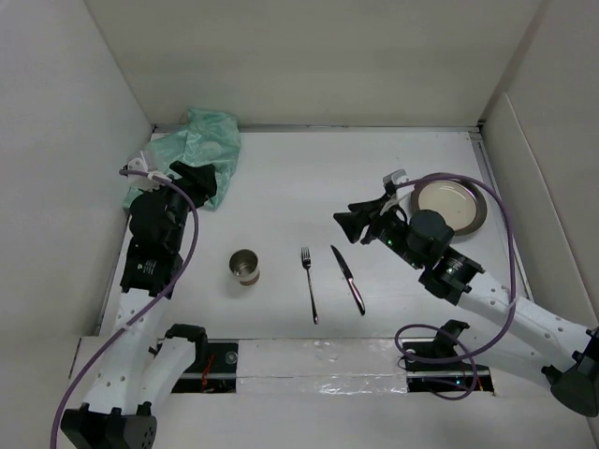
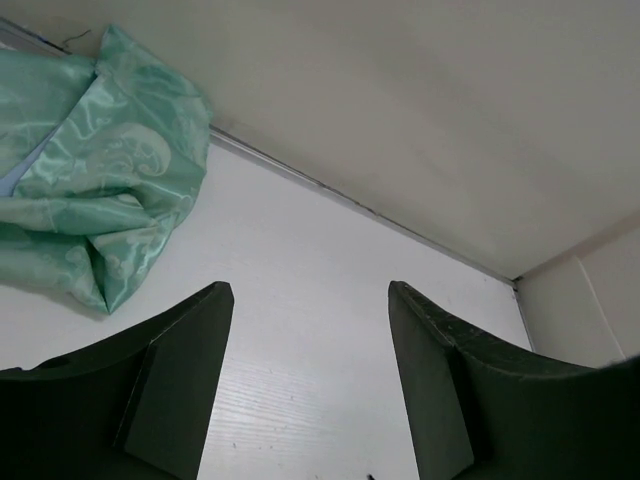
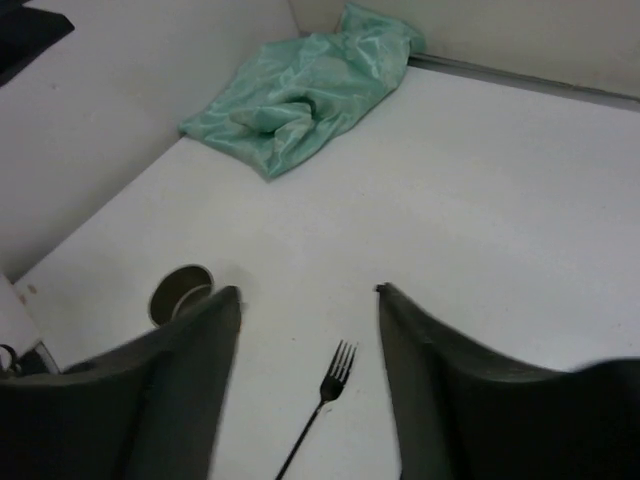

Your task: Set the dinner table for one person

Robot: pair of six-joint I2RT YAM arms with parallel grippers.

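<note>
Far-left corner: crumpled green cloth (image 1: 192, 150), pushed up against the white wall panels. Near the middle, in a row from left to right: metal cup (image 1: 245, 267) standing upright, then fork (image 1: 309, 283), then knife (image 1: 347, 278). Fork and knife lying roughly parallel and apart, fork tines pointing away from the arm bases. Far right: round plate (image 1: 449, 207), partly hidden behind the right wrist and a loop of purple cable (image 1: 501, 220).

Dinner table (image 1: 299, 168): flat, matte white, under all of the above, walled by white panels.

Left gripper (image 2: 310, 290): raised over the table's left side, aimed toward the far wall. Cloth off to the left of its left finger in the wrist view, not touching. Jaws spread wide, with only white tabletop between them; nothing gripped.

Right gripper (image 3: 308, 292): hanging above the table between knife and plate, aimed leftward. In the wrist view, fork tines below the gap and cup just outside one finger. Jaws parted to a moderate gap. No contact, nothing held.
</note>
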